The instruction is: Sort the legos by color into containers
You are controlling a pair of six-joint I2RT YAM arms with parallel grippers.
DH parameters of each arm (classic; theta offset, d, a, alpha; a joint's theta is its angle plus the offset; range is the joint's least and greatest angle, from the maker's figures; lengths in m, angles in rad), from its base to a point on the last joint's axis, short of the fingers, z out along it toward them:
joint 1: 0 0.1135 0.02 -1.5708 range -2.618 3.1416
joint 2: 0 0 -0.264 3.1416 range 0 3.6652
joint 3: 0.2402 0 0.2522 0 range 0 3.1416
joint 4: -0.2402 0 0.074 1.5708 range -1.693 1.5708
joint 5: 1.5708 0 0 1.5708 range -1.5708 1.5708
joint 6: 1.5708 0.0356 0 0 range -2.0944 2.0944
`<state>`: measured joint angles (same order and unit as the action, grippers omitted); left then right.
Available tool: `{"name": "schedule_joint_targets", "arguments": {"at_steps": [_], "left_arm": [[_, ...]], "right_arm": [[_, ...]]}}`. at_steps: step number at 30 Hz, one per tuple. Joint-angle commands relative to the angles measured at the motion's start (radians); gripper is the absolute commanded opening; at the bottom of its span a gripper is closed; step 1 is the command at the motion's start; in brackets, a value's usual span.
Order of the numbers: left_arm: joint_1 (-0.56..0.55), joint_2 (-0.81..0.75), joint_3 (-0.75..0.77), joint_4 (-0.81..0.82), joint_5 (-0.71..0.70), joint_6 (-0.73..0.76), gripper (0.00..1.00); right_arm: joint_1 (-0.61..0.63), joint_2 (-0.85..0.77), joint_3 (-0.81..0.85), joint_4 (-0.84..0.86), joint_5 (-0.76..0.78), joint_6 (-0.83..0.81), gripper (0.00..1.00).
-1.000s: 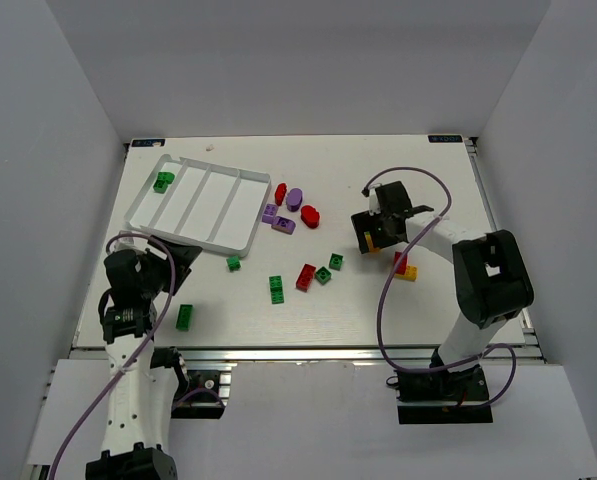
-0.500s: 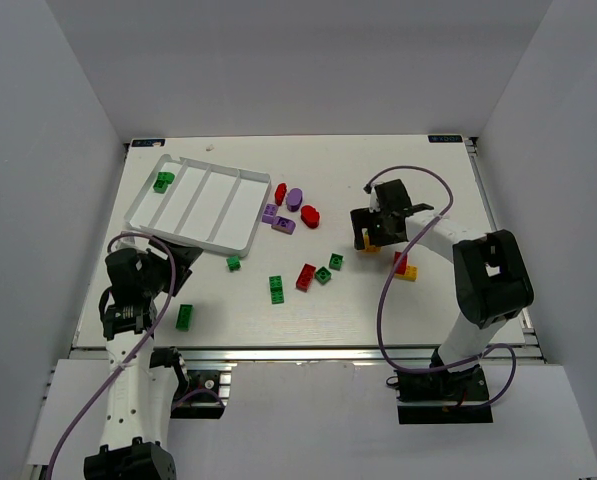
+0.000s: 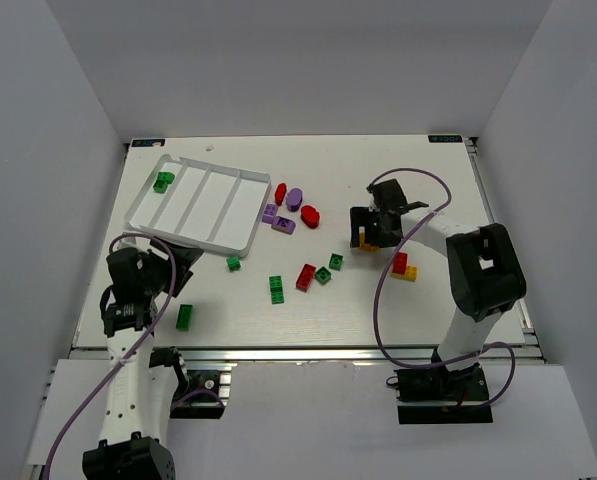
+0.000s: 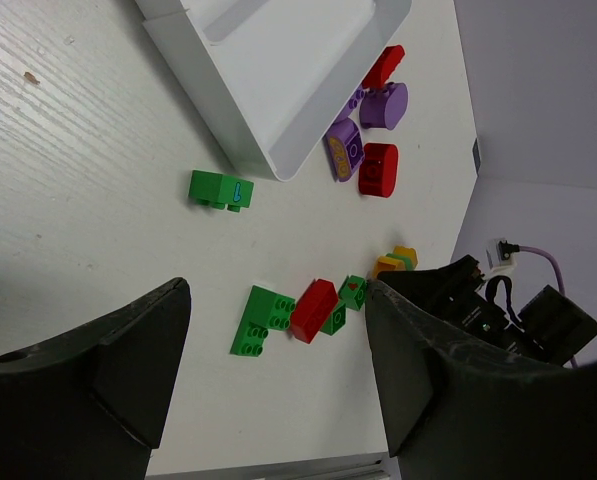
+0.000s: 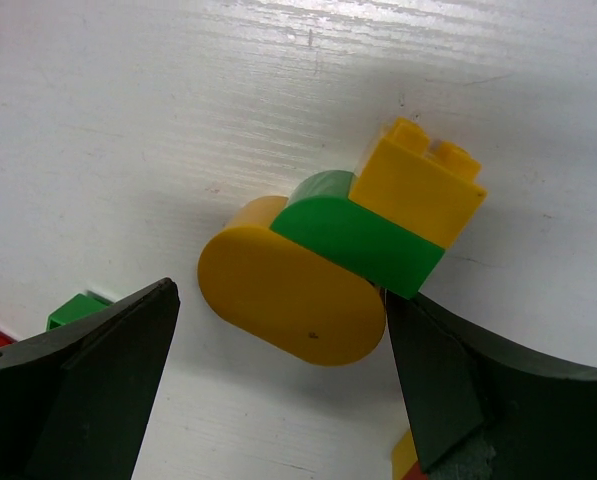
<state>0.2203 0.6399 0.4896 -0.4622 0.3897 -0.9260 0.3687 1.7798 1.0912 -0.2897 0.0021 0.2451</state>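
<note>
My right gripper [image 5: 281,330] is open, its jaws on either side of a stuck-together cluster: a yellow oval [image 5: 288,295], a green oval [image 5: 363,235] and a yellow studded brick [image 5: 418,190]. From above, the right gripper [image 3: 368,233] sits low over this cluster at right centre. My left gripper [image 3: 178,265] is open and empty near the tray's front corner. The white four-compartment tray [image 3: 213,200] holds two green bricks [image 3: 163,181] in its leftmost compartment. Red and purple legos [image 3: 294,198] lie right of the tray. Green and red legos [image 3: 305,277] lie mid-table.
A green brick [image 3: 184,317] lies near the front edge by the left arm. A small green brick [image 3: 234,263] sits in front of the tray. A red-and-yellow stack [image 3: 403,267] lies beside the right forearm. White walls enclose the table.
My right gripper has shifted slightly to the left over the yellow-green cluster. The left arm has hardly moved. No lego has moved.
</note>
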Motion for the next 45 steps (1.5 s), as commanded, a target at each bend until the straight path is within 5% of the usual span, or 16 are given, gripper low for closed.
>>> {"name": "schedule_joint_targets", "arguments": {"at_steps": [1,20,30,34,40,42,43,45], "left_arm": [[-0.001,-0.002,0.006,0.025,0.012,0.000,0.80],[-0.002,0.007,0.010,0.005,0.011,-0.002,0.80],[-0.012,0.024,-0.003,0.056,0.034,-0.020,0.80],[-0.048,0.047,-0.006,0.114,0.049,-0.039,0.80],[-0.274,0.125,-0.017,0.324,0.064,-0.096,0.81],[-0.366,0.165,-0.023,0.407,0.052,-0.118,0.80],[-0.392,0.181,-0.029,0.436,0.049,-0.126,0.81],[-0.470,0.225,-0.034,0.532,0.043,-0.146,0.80]], "right_arm": [[0.007,0.012,0.038,-0.006,0.042,0.068,0.89],[0.006,0.049,0.044,-0.035,0.144,0.164,0.86],[0.006,0.030,0.024,-0.034,0.118,0.134,0.64],[0.006,0.000,0.006,-0.009,0.093,0.071,0.48],[-0.014,-0.147,-0.082,0.099,-0.080,-0.182,0.26],[-0.022,-0.238,-0.140,0.130,-0.238,-0.331,0.17],[-0.028,-0.268,-0.154,0.142,-0.331,-0.374,0.04],[-0.031,-0.332,-0.166,0.114,-0.449,-0.459,0.00]]}}
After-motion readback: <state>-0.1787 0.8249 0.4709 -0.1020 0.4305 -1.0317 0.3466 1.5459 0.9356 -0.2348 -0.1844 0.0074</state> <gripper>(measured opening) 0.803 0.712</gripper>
